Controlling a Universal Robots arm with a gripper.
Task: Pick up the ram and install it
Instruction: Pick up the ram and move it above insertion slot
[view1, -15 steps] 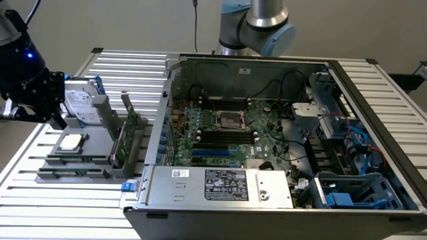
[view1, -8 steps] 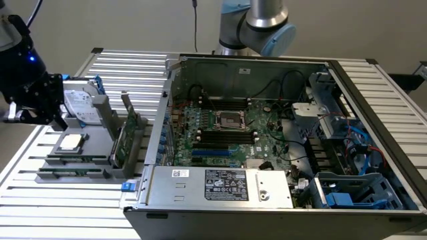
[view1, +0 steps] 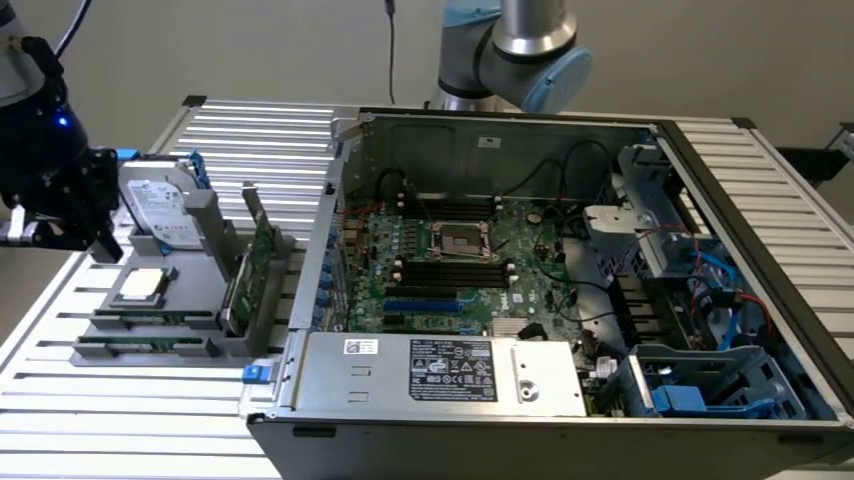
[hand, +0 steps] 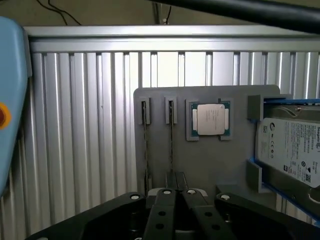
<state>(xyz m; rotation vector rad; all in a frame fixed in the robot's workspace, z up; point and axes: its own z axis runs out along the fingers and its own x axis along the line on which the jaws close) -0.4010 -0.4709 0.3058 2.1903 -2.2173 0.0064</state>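
Two ram sticks stand on edge in slots of a grey holder (hand: 210, 165). In the wrist view they are thin dark lines, one ram stick (hand: 145, 145) beside the other (hand: 171, 140). In the exterior view they lie at the holder's front (view1: 147, 318) (view1: 134, 343). My gripper (hand: 175, 179) is shut with nothing between its fingers. It hovers above the holder, closest to the end of the second stick. In the exterior view the gripper (view1: 60, 225) hangs at the left, over the holder's far left side.
The holder also carries a processor (hand: 210, 120), a silver hard drive with blue rails (hand: 292, 150) and an upright green expansion card (view1: 254, 275). An open computer case (view1: 801, 300) with its motherboard (view1: 454, 270) fills the exterior view's right. Everything rests on a slatted metal table (view1: 120, 420).
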